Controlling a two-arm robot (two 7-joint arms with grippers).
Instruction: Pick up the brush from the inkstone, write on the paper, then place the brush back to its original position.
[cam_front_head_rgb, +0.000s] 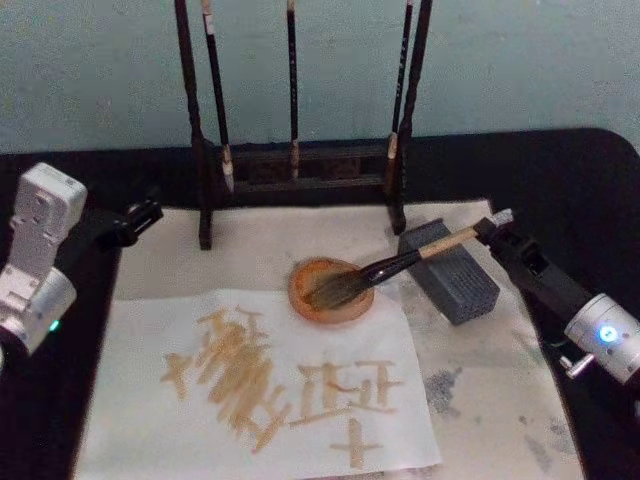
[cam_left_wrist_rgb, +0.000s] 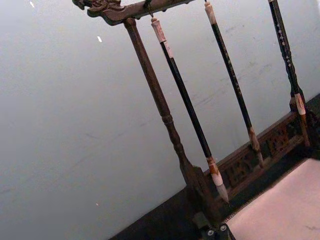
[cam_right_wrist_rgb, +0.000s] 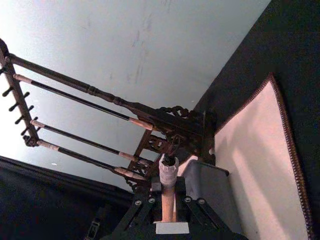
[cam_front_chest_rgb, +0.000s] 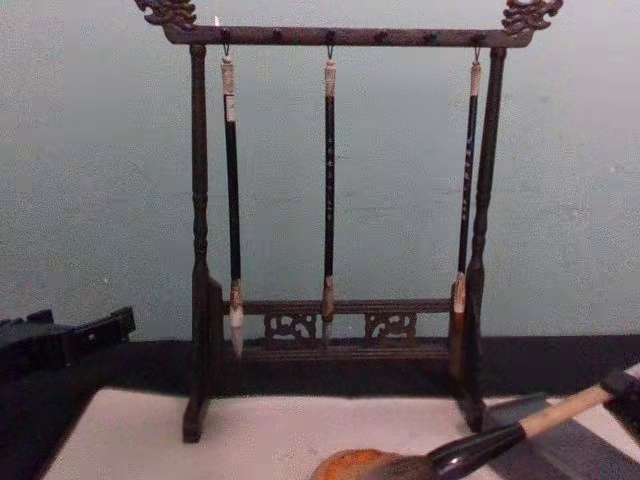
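Note:
The brush (cam_front_head_rgb: 400, 263) lies tilted, its bushy bristles resting in the round orange-brown inkstone (cam_front_head_rgb: 302, 300) and its tan handle rising to the right over the corner of a grey block. My right gripper (cam_front_head_rgb: 492, 232) is shut on the handle's far end. In the right wrist view the handle sits between the fingers (cam_right_wrist_rgb: 150, 202), with the pale end cap (cam_right_wrist_rgb: 168, 174) sticking out past them. The paper (cam_front_head_rgb: 130, 420) lies in front of the inkstone, covered with tan strokes. My left gripper (cam_front_head_rgb: 145, 213) hovers open and idle off the mat's left edge, away from everything.
A dark wooden rack (cam_front_head_rgb: 300, 165) with three slim hanging brushes stands behind the inkstone. The grey rectangular block (cam_front_head_rgb: 455, 280) sits to the right of the dish. A pale felt mat (cam_front_head_rgb: 500, 400), stained grey at the right, underlies the paper on a black table.

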